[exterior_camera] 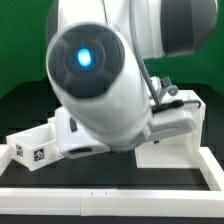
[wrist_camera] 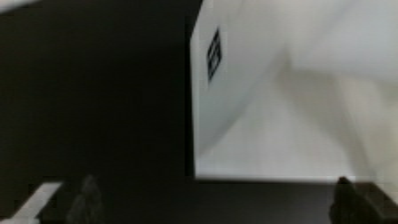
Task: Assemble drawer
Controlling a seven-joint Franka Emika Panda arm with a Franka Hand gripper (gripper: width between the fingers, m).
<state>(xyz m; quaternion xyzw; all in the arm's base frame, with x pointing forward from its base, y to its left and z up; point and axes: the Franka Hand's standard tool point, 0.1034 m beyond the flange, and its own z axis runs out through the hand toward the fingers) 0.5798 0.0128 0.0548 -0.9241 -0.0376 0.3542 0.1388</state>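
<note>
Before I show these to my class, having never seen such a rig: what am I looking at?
One picture is from a camera off to the side: the big rounded robot arm fills it. Behind it, on the black table, lie white drawer parts: a small tagged tray and a larger casing. The other is from a camera on the wrist: the hand, its two fingers wide apart, holds nothing near a tagged white panel.
</note>
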